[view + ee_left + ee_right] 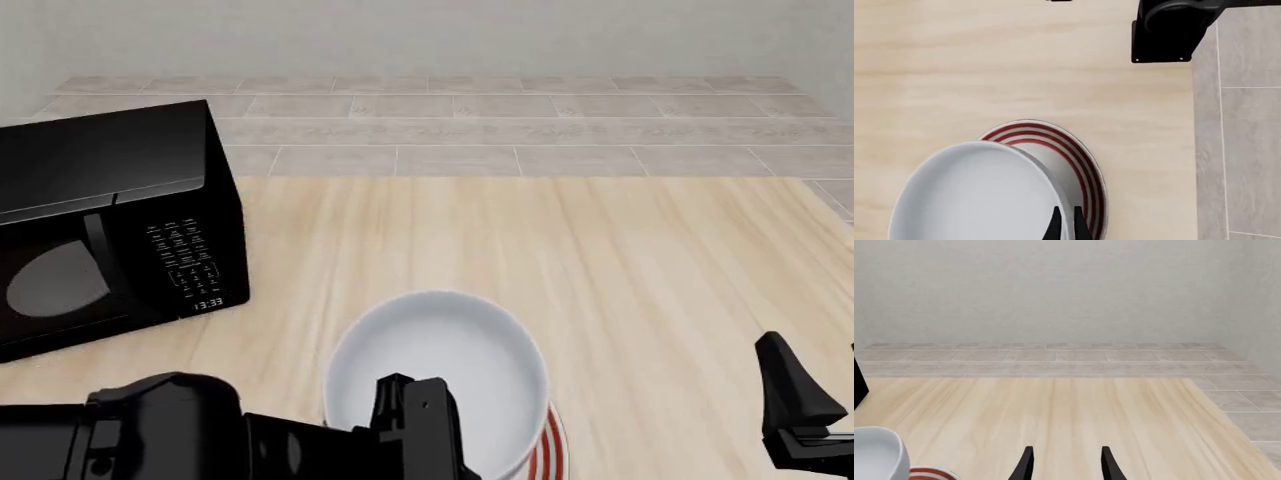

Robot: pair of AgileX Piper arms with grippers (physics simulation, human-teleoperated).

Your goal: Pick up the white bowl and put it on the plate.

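The white bowl is plain and deep and sits over the plate, hiding most of it. Only a crescent of the red-ringed rim shows in the front view. In the left wrist view the plate peeks out from behind the bowl. My left gripper is shut on the bowl's near rim, one finger inside and one outside; it also shows in the front view. I cannot tell whether the bowl touches the plate. My right gripper is open and empty, off to the right.
A black microwave stands at the table's left. The wooden table ends at a grey tiled floor behind and to the right. A black arm part sits by the table edge in the left wrist view.
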